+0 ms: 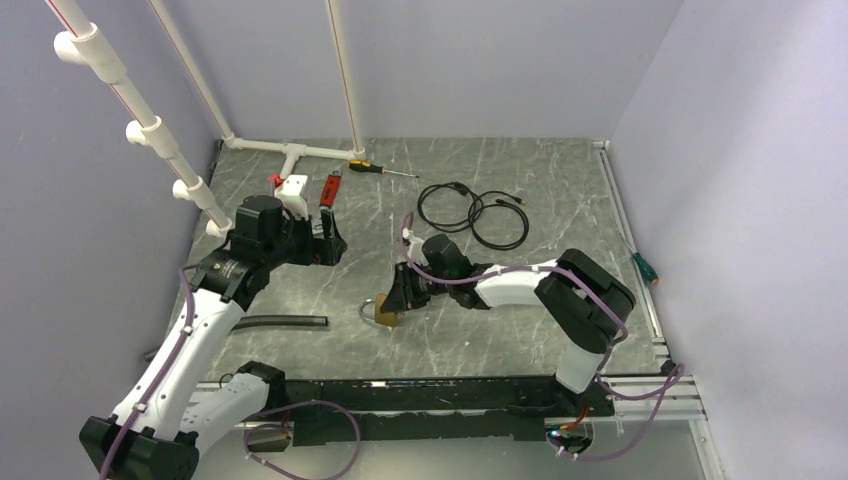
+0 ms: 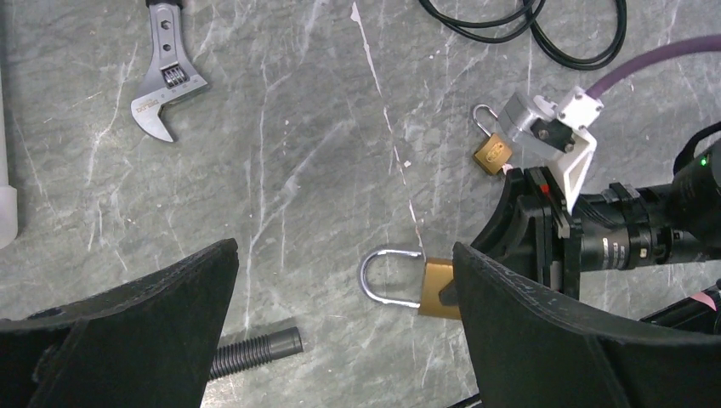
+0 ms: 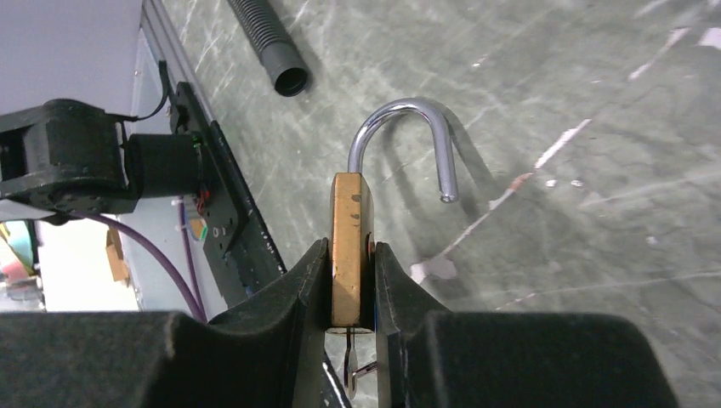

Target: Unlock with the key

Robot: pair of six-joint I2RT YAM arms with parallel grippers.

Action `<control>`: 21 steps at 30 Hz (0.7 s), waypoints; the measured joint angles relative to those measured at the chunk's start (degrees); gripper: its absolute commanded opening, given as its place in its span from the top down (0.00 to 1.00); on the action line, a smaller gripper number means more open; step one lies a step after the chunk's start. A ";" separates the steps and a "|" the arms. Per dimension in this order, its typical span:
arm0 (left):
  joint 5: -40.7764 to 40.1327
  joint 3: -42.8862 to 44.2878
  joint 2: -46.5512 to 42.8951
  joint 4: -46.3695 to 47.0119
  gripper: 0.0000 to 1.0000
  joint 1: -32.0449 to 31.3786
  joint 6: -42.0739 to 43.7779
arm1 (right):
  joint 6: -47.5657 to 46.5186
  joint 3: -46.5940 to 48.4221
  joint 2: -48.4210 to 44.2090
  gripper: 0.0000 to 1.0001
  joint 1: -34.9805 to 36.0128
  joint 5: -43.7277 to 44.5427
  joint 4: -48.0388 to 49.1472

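Evidently dense and rigid, the brass padlock with a curved steel shackle point(image 3: 351, 221) sits low at the middle of the grey marbled bench point(image 3: 595, 127), pinched across its smooth flat faces by the narrowly closed right claw point(image 3: 350, 255). Polished metal may slip, so that broad-face hold suits. Left claw point(image 2: 344, 255) gapes wide, empty. No readable lettering anywhere.

The padlock point(image 3: 351, 246) has a yellow brass body, brushed and a bit dull. Its hoop point(image 3: 400, 104), at 12 o'clock, is smooth, shiny silver metal. The fingers point(image 3: 281, 297) of the right gripper point(image 3: 351, 268) are dull black plastic. The key point(image 3: 349, 374), at 6 o'clock, may be thin grey metal, but it is hard to see. The table point(image 3: 595, 127) looks like smooth grey stone with white streaks. The hose point(image 3: 268, 42), at 11 o'clock, is ribbed, dull black plastic.
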 measured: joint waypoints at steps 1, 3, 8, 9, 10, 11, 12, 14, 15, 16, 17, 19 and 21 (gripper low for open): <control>0.00 0.00 0.00 0.02 0.01 0.00 0.02 | 0.17 0.02 0.37 1.00 -0.46 -0.11 0.07; 0.02 0.00 0.04 0.00 0.02 0.00 0.04 | 0.35 0.02 0.61 1.00 -1.36 -0.46 0.02; 0.11 0.00 1.16 0.04 0.08 0.00 0.02 | 0.31 1.05 0.00 1.00 -2.47 -1.49 -0.20; 0.22 0.00 1.64 0.04 0.13 0.00 0.02 | 0.31 1.11 -0.59 1.00 -2.45 -2.03 -0.33; 0.46 0.00 2.45 0.04 0.17 0.00 0.02 | 0.33 1.11 -1.36 1.00 -2.43 -2.54 -0.46; 0.79 0.00 3.15 0.04 0.20 0.00 -0.04 | 0.35 1.11 -2.32 1.00 -2.38 -3.17 -0.63; 1.64 0.00 4.31 0.02 0.22 0.00 0.04 | 0.33 1.11 -3.72 1.00 -2.38 -3.63 -0.70; 3.65 0.00 6.69 0.00 0.23 0.00 0.07 | 0.31 1.11 -6.58 1.00 -2.25 -4.22 -0.70; 5.33 0.00 8.13 0.00 0.23 0.02 0.11 | 0.28 1.11 -8.20 1.00 -2.16 -4.44 -0.70; 6.82 0.00 9.33 -0.04 0.24 0.02 0.15 | 0.24 1.20 -9.33 1.00 -2.12 -4.55 -0.72; 8.61 0.09 10.78 -0.22 0.25 0.02 0.15 | 0.22 1.40 -10.64 1.00 -2.12 -4.70 -0.76; 11.69 0.22 13.14 -0.50 0.25 0.02 0.15 | 0.09 2.27 -12.59 1.00 -2.12 -4.81 -0.81; 14.36 0.22 14.49 -0.68 0.25 0.02 0.17 | -0.11 3.37 -13.70 1.00 -2.12 -4.81 -0.85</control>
